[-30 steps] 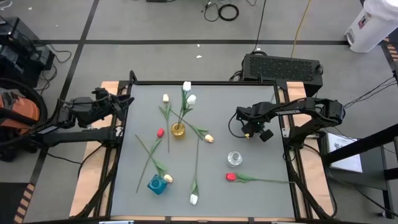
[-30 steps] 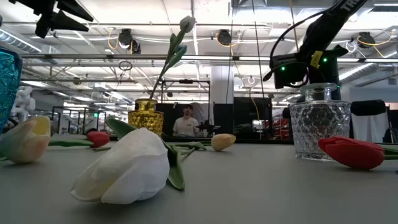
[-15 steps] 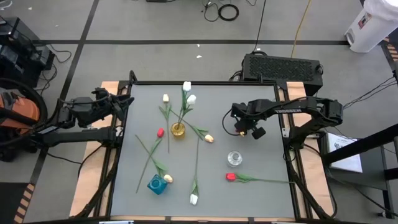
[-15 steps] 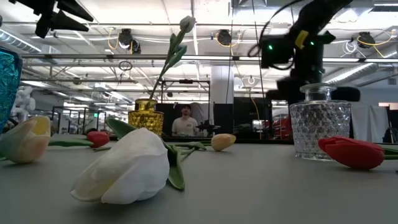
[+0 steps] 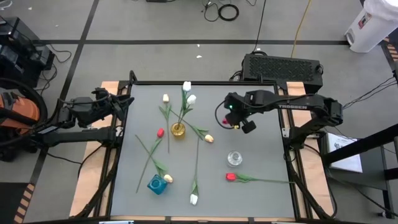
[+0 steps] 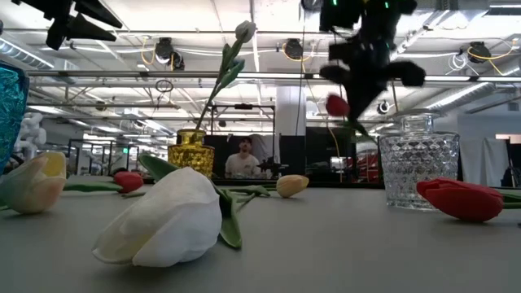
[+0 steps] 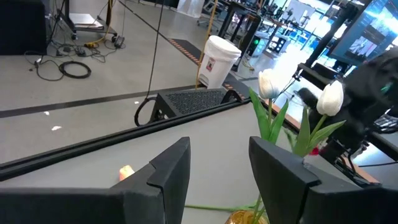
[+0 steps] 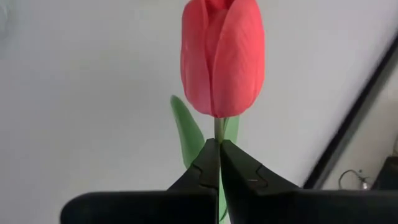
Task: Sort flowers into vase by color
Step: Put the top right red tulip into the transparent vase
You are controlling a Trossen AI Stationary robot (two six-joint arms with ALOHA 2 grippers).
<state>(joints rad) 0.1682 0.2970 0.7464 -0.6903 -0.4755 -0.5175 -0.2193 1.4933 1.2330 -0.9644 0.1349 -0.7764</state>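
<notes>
My right gripper [image 8: 219, 144] is shut on a red tulip [image 8: 217, 56] and holds it high over the table's middle right [image 5: 236, 121]; in the low view its red head [image 6: 337, 104] hangs in the air. A gold vase [image 5: 178, 130] holds two white tulips [image 5: 188, 92]. A blue vase [image 5: 157, 184] and a clear glass vase [image 5: 234, 158] stand nearer the front. Loose tulips lie flat on the table, among them a red one [image 5: 231, 177] and a white one [image 5: 193, 199]. My left gripper [image 7: 217, 168] waits open at the table's left edge [image 5: 127, 102]. My right gripper pinches the red tulip's thin green stem [image 8: 219, 127] between its two fingertips, just below the head. The fingers slant steeply down from above. The flower is lifted clear of the table, its head beyond the fingertips and a green leaf [image 8: 186, 134] behind them.
More loose tulips lie around the gold vase: a red one [image 5: 160, 132], a yellow one [image 5: 165, 98], a pale one [image 5: 209, 138] and another by the blue vase [image 5: 168, 178]. A black frame [image 5: 205, 83] edges the table. A person [image 6: 242, 159] sits in the room beyond.
My right gripper has risen and gone toward the table's left and far side, staying shut. It has tipped to point more steeply down. The red tulip has come up with it, and its head now shows in the low view, well above the table.
</notes>
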